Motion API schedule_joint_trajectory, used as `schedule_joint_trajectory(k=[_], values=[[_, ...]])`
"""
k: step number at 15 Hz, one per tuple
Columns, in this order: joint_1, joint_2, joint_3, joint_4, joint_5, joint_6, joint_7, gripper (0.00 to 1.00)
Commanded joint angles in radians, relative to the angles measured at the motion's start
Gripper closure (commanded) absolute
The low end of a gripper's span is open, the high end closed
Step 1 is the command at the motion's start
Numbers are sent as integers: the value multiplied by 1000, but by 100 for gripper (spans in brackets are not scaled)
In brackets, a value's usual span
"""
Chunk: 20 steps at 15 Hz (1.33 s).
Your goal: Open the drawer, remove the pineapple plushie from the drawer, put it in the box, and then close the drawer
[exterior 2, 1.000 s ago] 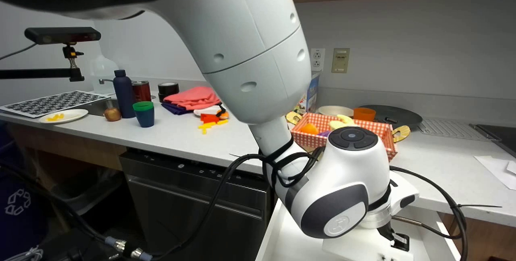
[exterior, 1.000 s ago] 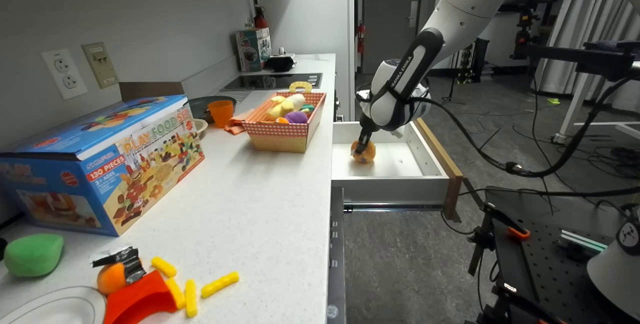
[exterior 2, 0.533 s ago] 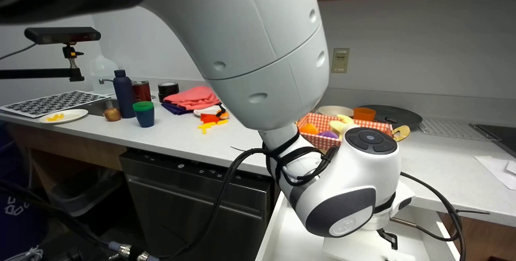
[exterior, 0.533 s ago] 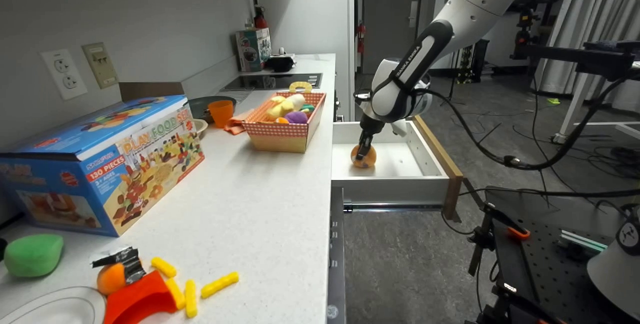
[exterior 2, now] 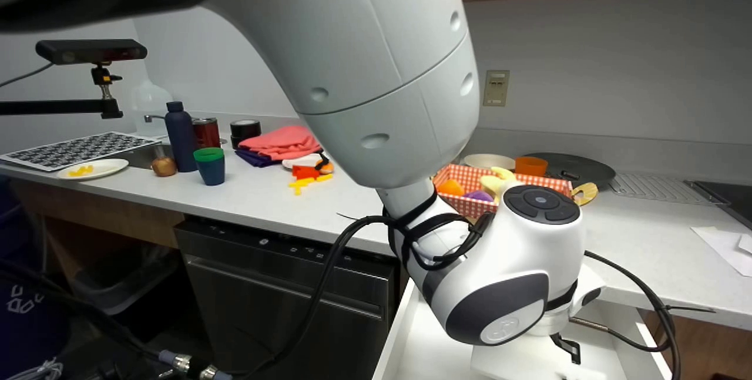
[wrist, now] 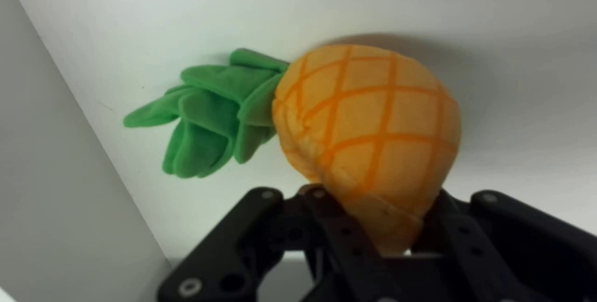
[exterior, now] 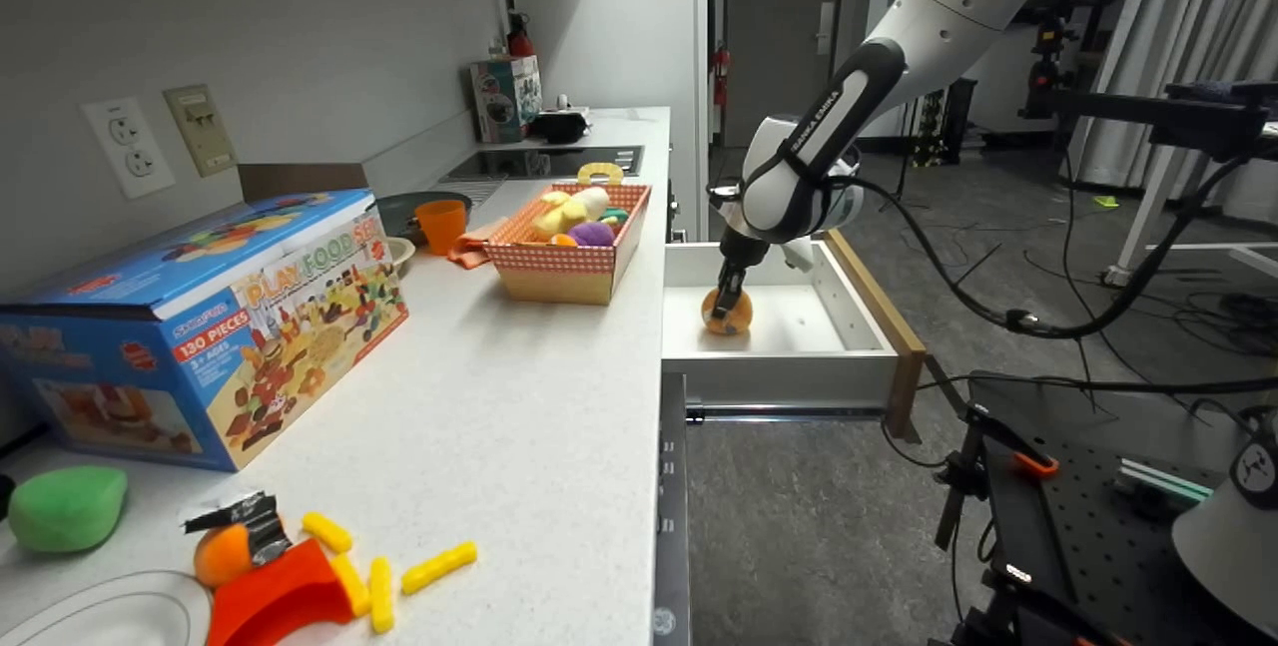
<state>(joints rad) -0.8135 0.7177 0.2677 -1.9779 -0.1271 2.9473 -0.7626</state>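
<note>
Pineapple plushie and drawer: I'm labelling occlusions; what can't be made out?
Underside of pineapple plushie: wrist view, hidden by its bulk.
Green leaves: in an exterior view, unseen, perhaps behind the body.
Whole plushie: in an exterior view, apparently behind the arm.
Drawer front: in an exterior view, cut off by bottom edge.

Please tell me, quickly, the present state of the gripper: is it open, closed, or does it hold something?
Gripper: closed, holding the pineapple plushie by its orange body.

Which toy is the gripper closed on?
The pineapple plushie, orange with green leaves, down in the open drawer; the purple and yellow toys sit ungripped in the box.
</note>
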Motion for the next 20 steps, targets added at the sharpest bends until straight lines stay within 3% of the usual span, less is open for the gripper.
schedule_joint_trajectory(k=[1, 5, 9, 10, 18, 19, 20], values=[[39, -1, -47, 3, -16, 32, -21, 95], [45, 19, -59, 9, -49, 132, -64, 95], [-12, 21, 7, 0, -63, 97, -127, 95], [29, 12, -34, -4, -49, 109, -86, 81], [19, 15, -20, -7, -48, 108, -100, 81], [19, 15, -20, -7, -48, 108, -100, 95], [30, 13, -34, -7, -50, 112, -93, 95]])
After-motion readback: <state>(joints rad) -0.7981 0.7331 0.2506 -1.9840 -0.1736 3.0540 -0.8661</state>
